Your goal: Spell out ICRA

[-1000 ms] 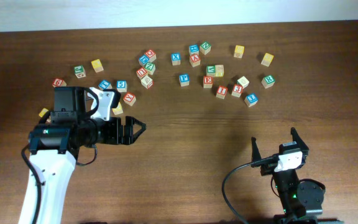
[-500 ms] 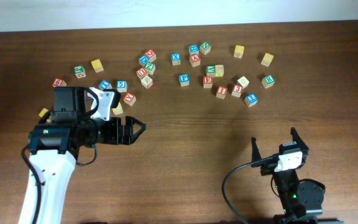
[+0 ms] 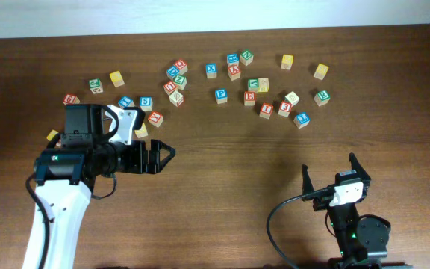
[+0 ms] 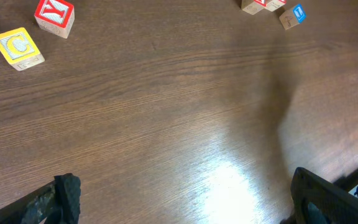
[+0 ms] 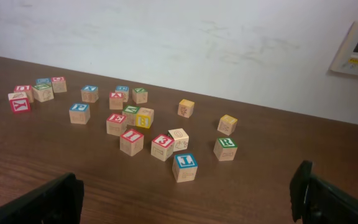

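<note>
From above, the left tool (image 3: pixel 164 155) hangs over bare desk (image 3: pixel 230 172) left of centre, pointing right, its jaws spread and empty. The right tool (image 3: pixel 330 173) sits at the lower right, jaws also spread wide with nothing between them. Blocks lie scattered across the upper part of the frame. The red A (image 3: pixel 234 72) is above centre, and the red I (image 3: pixel 266 109) is lower and to its right, just beside a red 3 (image 3: pixel 284 107). The green R (image 3: pixel 321 96) is near the right end of the scatter. In the left wrist view, the yellow C (image 4: pixel 17 48) lies at the upper left near a red Y (image 4: pixel 55 15), well apart from the fingers (image 4: pixel 61 199) in the bottom corners. In the right wrist view, the I lies left of centre, the R right of centre, and the A farther back on the left, all well apart from the spread fingers at the bottom corners.
</note>
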